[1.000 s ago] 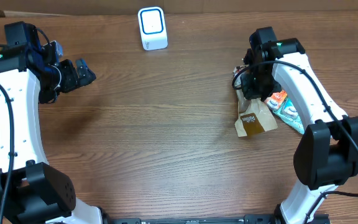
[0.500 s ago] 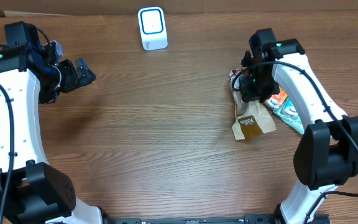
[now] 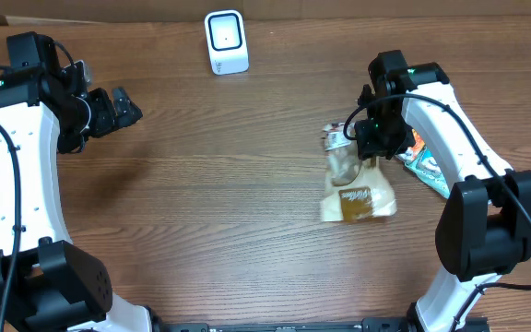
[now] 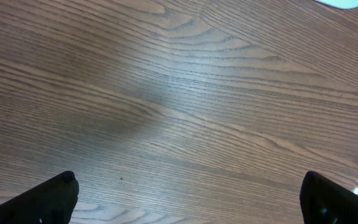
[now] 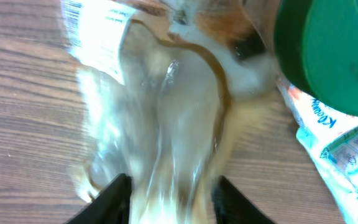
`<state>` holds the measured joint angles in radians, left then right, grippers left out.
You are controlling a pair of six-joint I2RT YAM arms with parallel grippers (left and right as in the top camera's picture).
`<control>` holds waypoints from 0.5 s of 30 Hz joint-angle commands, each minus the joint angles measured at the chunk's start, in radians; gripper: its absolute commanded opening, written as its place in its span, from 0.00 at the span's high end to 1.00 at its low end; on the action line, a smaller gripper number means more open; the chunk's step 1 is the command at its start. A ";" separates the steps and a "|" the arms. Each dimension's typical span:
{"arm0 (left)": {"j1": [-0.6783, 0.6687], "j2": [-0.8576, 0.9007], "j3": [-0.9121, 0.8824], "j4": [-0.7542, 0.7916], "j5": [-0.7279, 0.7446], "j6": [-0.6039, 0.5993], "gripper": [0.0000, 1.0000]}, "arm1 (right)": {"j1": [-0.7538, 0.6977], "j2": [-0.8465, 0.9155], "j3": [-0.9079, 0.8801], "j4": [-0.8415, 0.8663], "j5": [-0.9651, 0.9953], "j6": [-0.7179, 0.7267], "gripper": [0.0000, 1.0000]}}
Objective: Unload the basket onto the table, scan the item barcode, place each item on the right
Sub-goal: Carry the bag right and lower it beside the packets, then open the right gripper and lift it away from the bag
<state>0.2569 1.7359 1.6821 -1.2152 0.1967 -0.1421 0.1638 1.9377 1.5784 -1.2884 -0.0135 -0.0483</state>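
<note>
Brown pouch over bench, right of middle, well apart from white scanner at far edge. Right end effector sits right over pouch's top end. Wrist cam super blurry: fingers partway apart, pouch between them, honestly can't tell if pinching or loose. White barcode label at pouch's top corner. Couple of other packets just beside it, under right arm. Left end effector spread wide, over bare wood on left side.
</note>
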 commanded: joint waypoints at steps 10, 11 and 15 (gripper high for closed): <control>0.002 0.002 0.021 0.000 -0.005 0.011 0.00 | -0.002 -0.009 0.251 -0.129 0.011 0.022 0.37; 0.002 0.002 0.021 0.000 -0.005 0.011 0.00 | -0.001 -0.010 0.277 -0.149 0.010 0.022 0.37; 0.002 0.002 0.021 0.000 -0.005 0.011 0.00 | 0.005 -0.044 0.402 -0.226 -0.061 0.022 0.16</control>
<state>0.2569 1.7359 1.6821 -1.2152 0.1967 -0.1421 0.1642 1.9373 1.8881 -1.4868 -0.0158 -0.0353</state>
